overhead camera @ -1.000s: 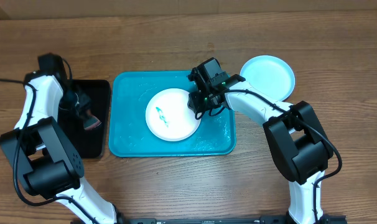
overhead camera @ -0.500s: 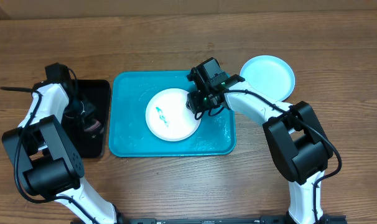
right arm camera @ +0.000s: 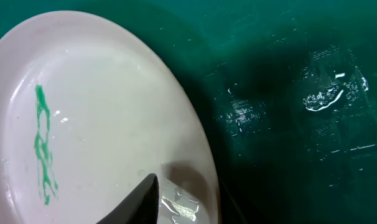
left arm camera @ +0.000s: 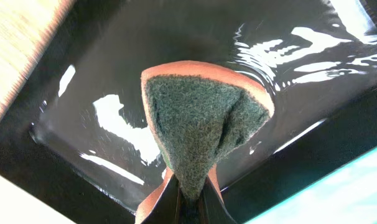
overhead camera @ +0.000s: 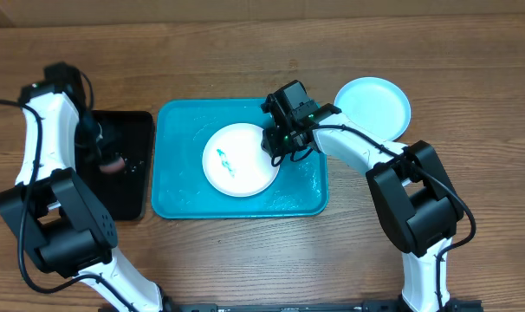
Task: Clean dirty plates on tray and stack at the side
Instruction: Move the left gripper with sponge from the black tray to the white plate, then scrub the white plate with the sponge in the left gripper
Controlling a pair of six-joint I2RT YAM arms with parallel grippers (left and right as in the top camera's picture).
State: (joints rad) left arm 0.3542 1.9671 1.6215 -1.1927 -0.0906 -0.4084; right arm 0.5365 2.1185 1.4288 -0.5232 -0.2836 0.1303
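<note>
Partway at best, with a pale cyan plate (overhead camera: 372,106) set aside right of the turquoise tray (overhead camera: 180,199), a green-smeared white plate (overhead camera: 241,165) unwiped inside it, left gripper (left arm camera: 190,194) clamped on the sponge (left arm camera: 201,127), right gripper (overhead camera: 275,148) at that plate's rim, opening unclear.

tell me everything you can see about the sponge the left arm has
The sponge has an orange foam body and a coarse dark green scouring face, which is turned toward the wrist camera. Its lower end is pinched in the left tool, which is shut on it, so the sponge folds there and fans out wider at its free end. It is over the wet black tray, left of the turquoise tray. Whether it touches the black tray cannot be told.
</note>
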